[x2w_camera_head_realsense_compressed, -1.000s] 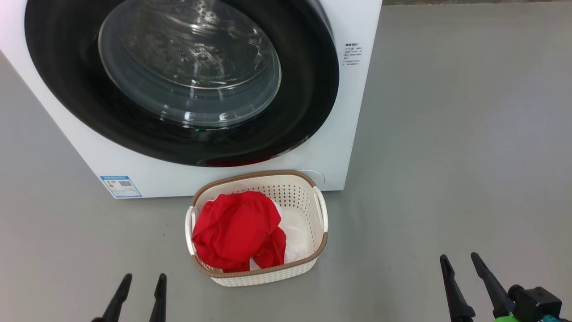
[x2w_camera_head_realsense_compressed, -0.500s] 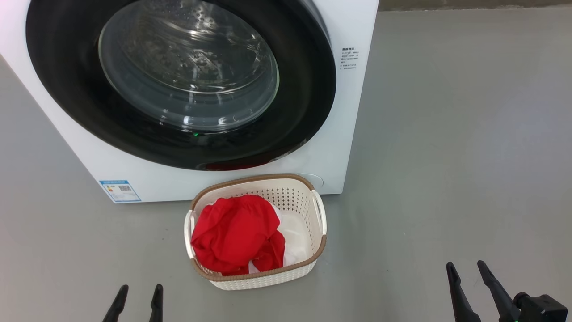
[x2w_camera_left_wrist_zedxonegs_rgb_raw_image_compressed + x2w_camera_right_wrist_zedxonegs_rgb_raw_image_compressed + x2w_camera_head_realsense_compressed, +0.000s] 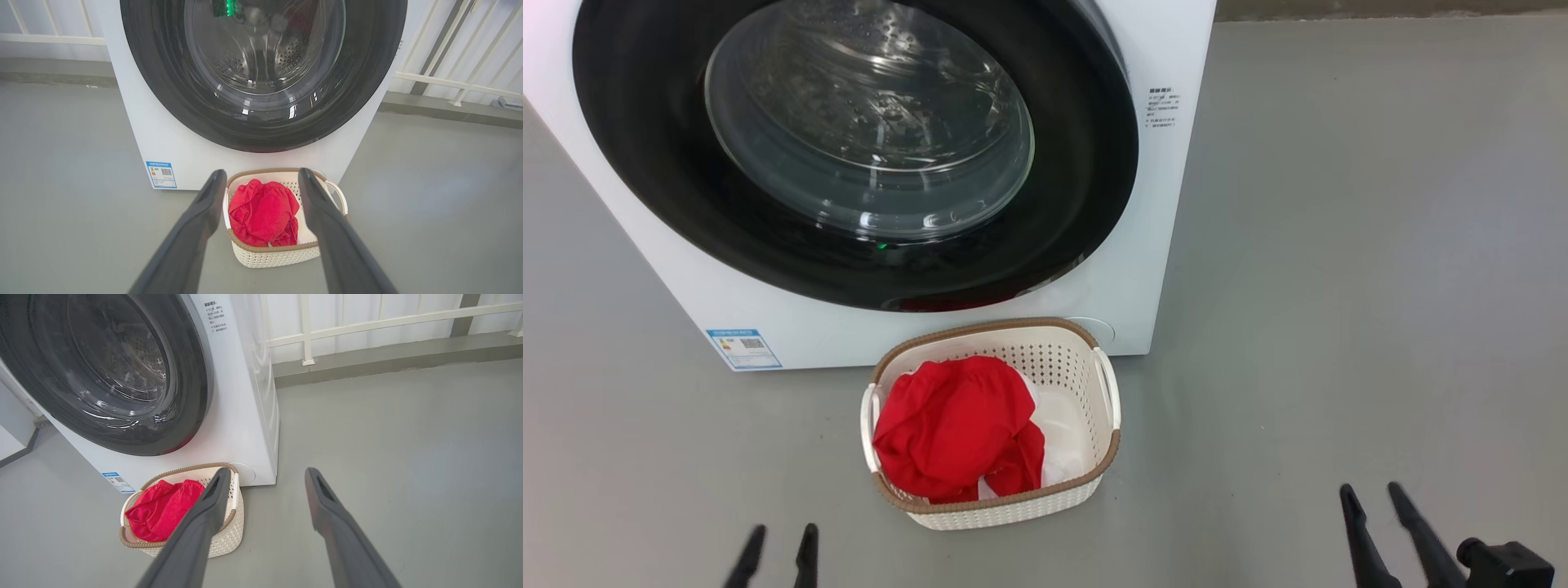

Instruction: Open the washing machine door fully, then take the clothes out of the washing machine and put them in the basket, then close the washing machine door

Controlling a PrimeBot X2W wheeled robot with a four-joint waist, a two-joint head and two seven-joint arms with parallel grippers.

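left gripper (image 3: 784, 543) hangs low at the left, fingers apart and holding nothing, well clear of everything. next over is the washing machine (image 3: 768, 318) with its little blue label (image 3: 743, 347). the washing machine door (image 3: 645, 163) looks flush against the front, so i'd say the closing step is done. just in front of it sits the basket (image 3: 1013, 510), probably parked there so anything coming out of the drum has a short trip. the clothes (image 3: 952, 425) are bunched in its left half, red with some white showing. far right, the right gripper (image 3: 1370, 492) is spread and empty too, over bare floor (image 3: 1339, 286), i guess just out of the way.
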